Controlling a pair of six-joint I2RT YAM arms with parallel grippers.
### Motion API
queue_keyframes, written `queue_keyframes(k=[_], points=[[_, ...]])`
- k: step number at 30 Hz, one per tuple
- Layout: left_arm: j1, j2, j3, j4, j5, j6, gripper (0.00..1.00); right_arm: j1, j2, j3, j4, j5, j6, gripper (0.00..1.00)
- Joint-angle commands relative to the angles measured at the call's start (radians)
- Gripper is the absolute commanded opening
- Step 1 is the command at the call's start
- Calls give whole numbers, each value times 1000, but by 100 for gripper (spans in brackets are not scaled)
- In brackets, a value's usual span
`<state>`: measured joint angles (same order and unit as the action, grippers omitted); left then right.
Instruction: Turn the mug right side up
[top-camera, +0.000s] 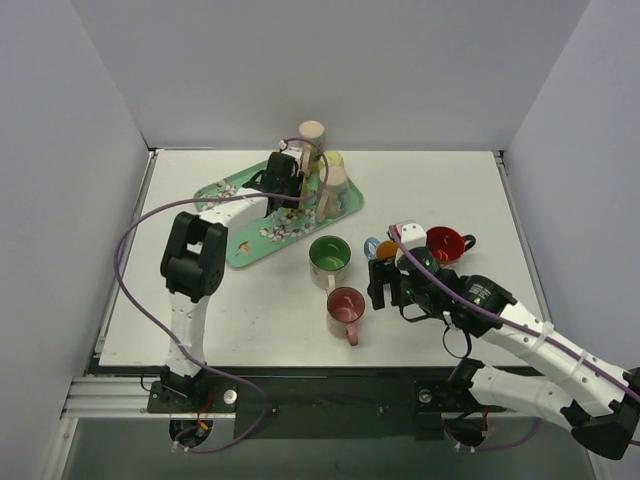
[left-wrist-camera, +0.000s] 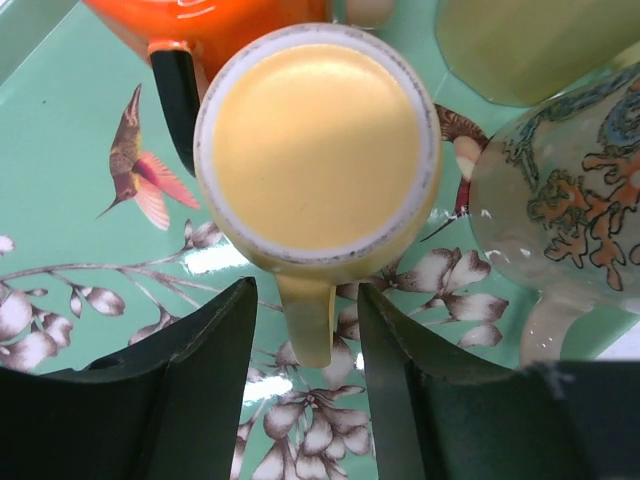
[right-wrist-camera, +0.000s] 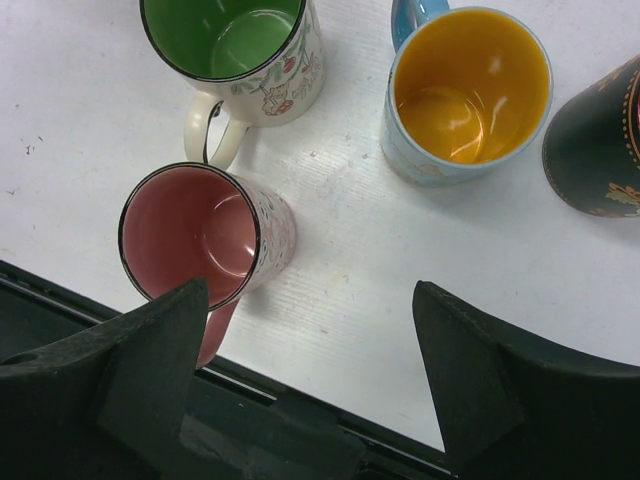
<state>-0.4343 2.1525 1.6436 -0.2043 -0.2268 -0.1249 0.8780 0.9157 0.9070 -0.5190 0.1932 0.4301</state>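
Observation:
A yellow mug (left-wrist-camera: 315, 140) stands upside down on the green floral tray (left-wrist-camera: 60, 200), its flat base facing up and its handle (left-wrist-camera: 308, 325) pointing toward my left gripper (left-wrist-camera: 305, 300). The jaws are open on either side of the handle, with a gap showing on both sides. In the top view the left gripper (top-camera: 283, 180) hovers over the tray (top-camera: 240, 245) and hides this mug. My right gripper (right-wrist-camera: 310, 300) is open and empty above bare table beside an upright pink mug (right-wrist-camera: 195, 235).
On the tray, an orange mug (left-wrist-camera: 200, 20), a pale green mug (left-wrist-camera: 530, 40) and a patterned mug (left-wrist-camera: 570, 200) crowd the yellow one. On the table stand upright a green-lined mug (top-camera: 330, 258), a pink mug (top-camera: 346, 308), a blue mug (right-wrist-camera: 470, 90) and a dark mug (right-wrist-camera: 600, 140).

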Motion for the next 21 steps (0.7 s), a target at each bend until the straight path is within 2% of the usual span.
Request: queue_keyframes(k=[1, 3, 4, 6, 7, 10, 14, 18, 21], points=[[35, 6, 74, 20, 122, 22, 53, 6, -24, -3, 14, 12, 13, 78], [37, 21, 85, 13, 122, 27, 49, 7, -28, 0, 14, 12, 12, 78], [37, 23, 90, 11, 122, 27, 44, 7, -29, 0, 14, 12, 10, 78], [37, 20, 100, -6, 112, 16, 23, 7, -29, 0, 14, 14, 12, 78], [40, 15, 113, -39, 116, -1, 2, 9, -29, 1, 10, 14, 13, 78], [57, -46, 113, -102, 176, -41, 0, 15, -35, 4, 5, 20, 13, 78], [87, -166, 39, -139, 277, -74, 0, 26, -41, 6, 17, 45, 21, 78], [143, -288, 25, -228, 457, -100, 0, 42, -34, 16, 68, 49, 16, 78], [209, -358, 36, -279, 646, -142, 0, 62, -26, 27, 134, 43, 4, 78]])
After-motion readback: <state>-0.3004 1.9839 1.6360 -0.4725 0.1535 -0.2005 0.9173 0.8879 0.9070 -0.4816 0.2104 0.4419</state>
